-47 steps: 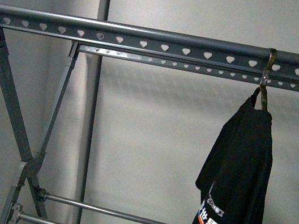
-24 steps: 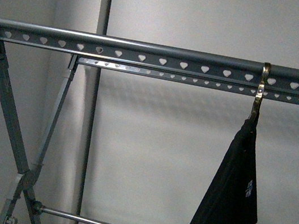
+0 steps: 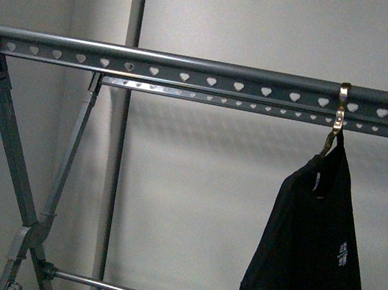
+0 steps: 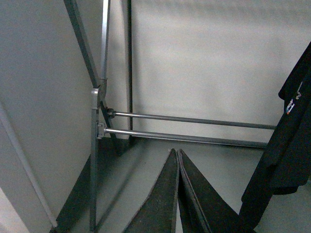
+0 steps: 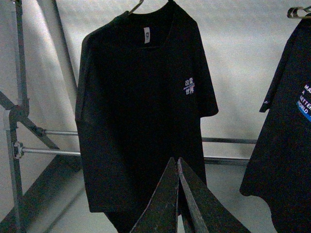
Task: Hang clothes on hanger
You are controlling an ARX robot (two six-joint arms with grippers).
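Note:
A black short-sleeved T-shirt [image 3: 312, 261] hangs from a brass hook [image 3: 338, 118] over the top rail of the grey metal hanger [image 3: 193, 64], toward its right end. The right wrist view shows the same shirt [image 5: 141, 107] face on, with a small white logo and a grey neck label. My right gripper [image 5: 177, 160] is shut and empty, low in front of the shirt and apart from it. My left gripper [image 4: 177, 151] is shut and empty too, down near the floor. The shirt's edge [image 4: 291, 126] shows beside it. Neither gripper appears in the front view.
A second black shirt [image 5: 286, 145] with a blue print hangs beside the first one. The rack's crossed legs [image 3: 17, 175] stand at the left, and two low crossbars [image 4: 194, 128] run near the floor. A grey wall and a vertical pole [image 3: 115, 139] lie behind.
The hanging T-shirt has swung round on its hook: first it showed an orange and white print low down, then turned edge-on, and now shows a small white logo. The view shifted slightly.

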